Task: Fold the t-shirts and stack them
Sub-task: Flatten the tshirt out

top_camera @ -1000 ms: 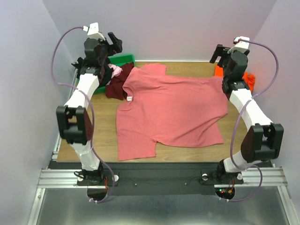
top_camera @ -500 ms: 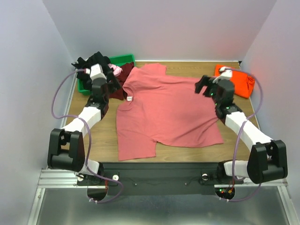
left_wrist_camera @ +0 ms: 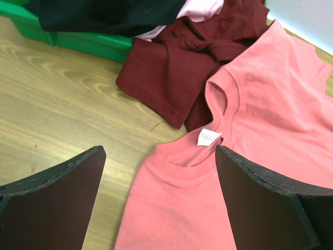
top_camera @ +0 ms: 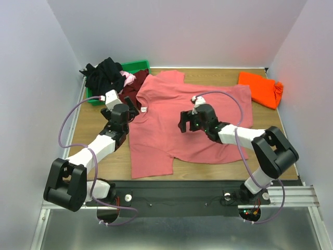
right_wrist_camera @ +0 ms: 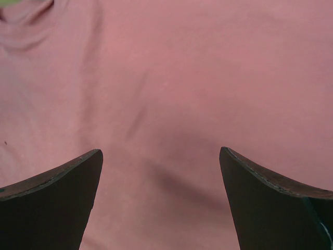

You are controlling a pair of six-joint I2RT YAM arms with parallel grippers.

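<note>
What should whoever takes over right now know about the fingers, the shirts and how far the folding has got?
Left fingers: open, empty, well above the collar of the salmon shirt, near its white label.
Right fingers: open, empty, over the middle of that shirt.
Salmon shirt: spread flat, no fold made.
Orange shirt: folded at the far right corner.
Maroon shirt: crumpled on the table beside the green bin. The black shirt and light pink shirt are heaped on the bin.
Done: one shirt folded, one laid out.
Left: fold it, fold the other three, stack.
</note>
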